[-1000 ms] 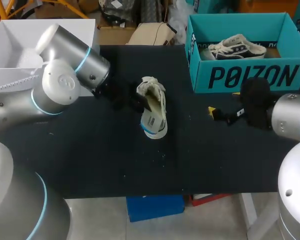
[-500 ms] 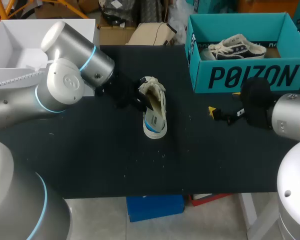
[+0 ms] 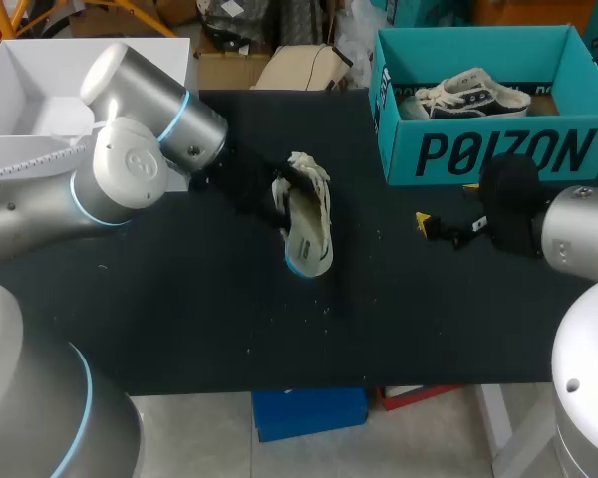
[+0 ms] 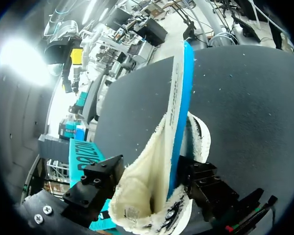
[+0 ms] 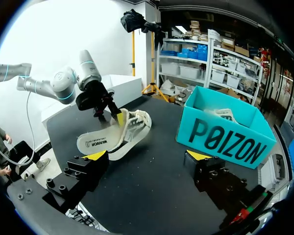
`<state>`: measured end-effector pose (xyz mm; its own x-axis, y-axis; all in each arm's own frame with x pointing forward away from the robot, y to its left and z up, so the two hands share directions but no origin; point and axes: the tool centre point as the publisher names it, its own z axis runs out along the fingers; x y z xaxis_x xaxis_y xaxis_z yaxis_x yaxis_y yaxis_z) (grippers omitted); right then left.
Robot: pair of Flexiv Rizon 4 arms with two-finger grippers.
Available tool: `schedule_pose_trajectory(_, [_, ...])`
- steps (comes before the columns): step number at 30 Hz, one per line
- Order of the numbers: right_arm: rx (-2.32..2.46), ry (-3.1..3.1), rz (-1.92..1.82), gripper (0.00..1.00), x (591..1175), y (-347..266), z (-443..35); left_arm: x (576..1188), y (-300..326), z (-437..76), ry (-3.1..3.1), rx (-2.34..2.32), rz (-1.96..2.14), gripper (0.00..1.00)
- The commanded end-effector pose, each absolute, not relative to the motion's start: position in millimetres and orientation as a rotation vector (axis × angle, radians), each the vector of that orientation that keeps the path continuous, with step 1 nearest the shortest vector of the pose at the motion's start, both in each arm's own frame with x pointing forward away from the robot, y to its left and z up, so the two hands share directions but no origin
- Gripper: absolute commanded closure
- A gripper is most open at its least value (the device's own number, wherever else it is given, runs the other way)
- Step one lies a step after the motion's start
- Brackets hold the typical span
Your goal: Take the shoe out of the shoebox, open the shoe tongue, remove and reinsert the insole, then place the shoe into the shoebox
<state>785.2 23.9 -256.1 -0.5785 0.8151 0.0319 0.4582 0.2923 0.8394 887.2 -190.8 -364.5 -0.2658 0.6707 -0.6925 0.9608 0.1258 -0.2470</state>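
Right, the shoe (image 3: 309,224) is out of the box and standing upright on its sole in the middle of the black table (image 3: 179,319), well apart from the teal shoebox (image 3: 478,149) at the far right corner, where a second shoe (image 3: 468,95) sits inside. The insole (image 5: 99,142) is mostly out. From the right wrist view it pokes from the shoe's opening as a white tongue with a blue underside, its free end sticking out in the air.

The left gripper (image 5: 118,117) is at the shoe's collar. In its own wrist view the insole runs edge-on between the two black fingers with the fleecy lining bunched around it, so it looks pinched onto the near end of the insole, perhaps catching some lining too. The right gripper (image 5: 147,156) waits near the shoebox, spread wide with nothing between its yellow tips.

How will this handle? The insole looks thin, light and floppy. Held by one end, I'd expect it to droop and buckle if pushed, so a hold close to the end going into the shoe should steer it better. The shoe looks soft and light as well, and I think it would skid or roll on the cloth. I'd have the free gripper brace it at the firmer heel or sole edge, not the loose laces.
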Motion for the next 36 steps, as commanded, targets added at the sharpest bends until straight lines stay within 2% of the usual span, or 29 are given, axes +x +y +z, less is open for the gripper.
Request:
schedule_pose_trajectory(1, [1.142, 2.164, 1.201, 0.0, 785, 24, -257, 881, -189, -361, 1.988, 1.57, -0.94, 0.0])
schedule_pose_trajectory(8, [1.142, 2.164, 1.201, 0.0, 785, 24, -257, 866, -196, -353, 1.946, 1.597, -0.962, 0.0])
schedule_pose_trajectory(13, [1.142, 2.164, 1.201, 0.0, 785, 24, -257, 854, -202, -351, 1.93, 1.609, -0.971, 0.07])
schedule_pose_trajectory(14, [1.142, 2.164, 1.201, 0.0, 785, 24, -257, 851, -202, -351, 1.929, 1.61, -0.972, 0.14])
schedule_pose_trajectory(16, [1.142, 2.164, 1.201, 0.0, 785, 24, -257, 846, -204, -351, 1.927, 1.61, -0.978, 0.35])
schedule_pose_trajectory(19, [1.142, 2.164, 1.201, 0.0, 785, 24, -257, 839, -205, -353, 1.928, 1.611, -0.987, 0.36])
schedule_pose_trajectory(21, [1.142, 2.164, 1.201, 0.0, 785, 24, -257, 834, -205, -355, 1.93, 1.615, -0.992, 0.51])
schedule_pose_trajectory(36, [1.142, 2.164, 1.201, 0.0, 785, 24, -257, 812, -202, -345, 1.926, 1.616, -0.971, 0.58])
